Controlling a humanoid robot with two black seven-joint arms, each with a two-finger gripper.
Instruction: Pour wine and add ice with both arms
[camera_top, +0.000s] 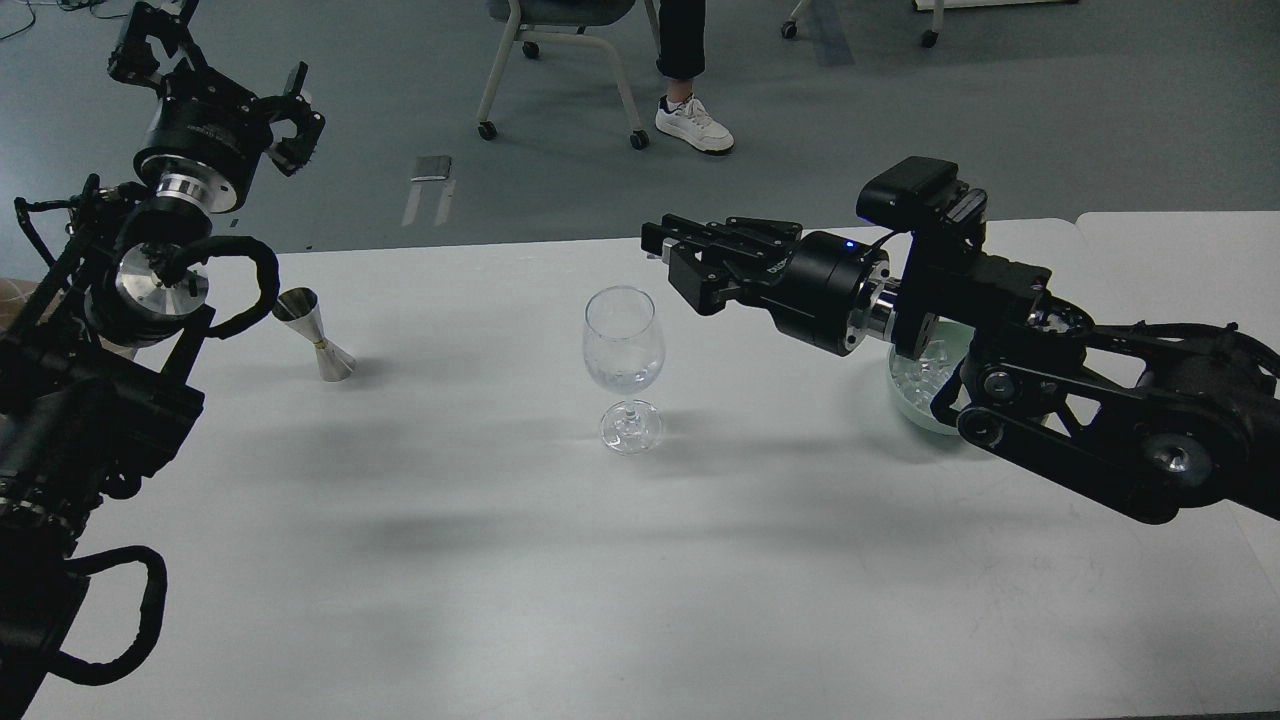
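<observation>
A clear wine glass (622, 338) stands upright mid-table. My right gripper (664, 248) hovers just right of the glass rim, slightly above it. Its dark fingers sit close together, and I cannot tell whether they hold anything. My right arm covers most of the green bowl (905, 405); a few pieces of ice (918, 368) show in it. My left gripper (218, 72) is raised at the far left, beyond the table's back edge, open and empty. A steel jigger (316, 337) stands on the table below it.
The white table (600, 560) has a second table (1170, 240) butted against its right end. Behind the table on the floor are a wheeled chair (560, 60), a person's leg and white shoe (693, 122), and a flat grey object (431, 168).
</observation>
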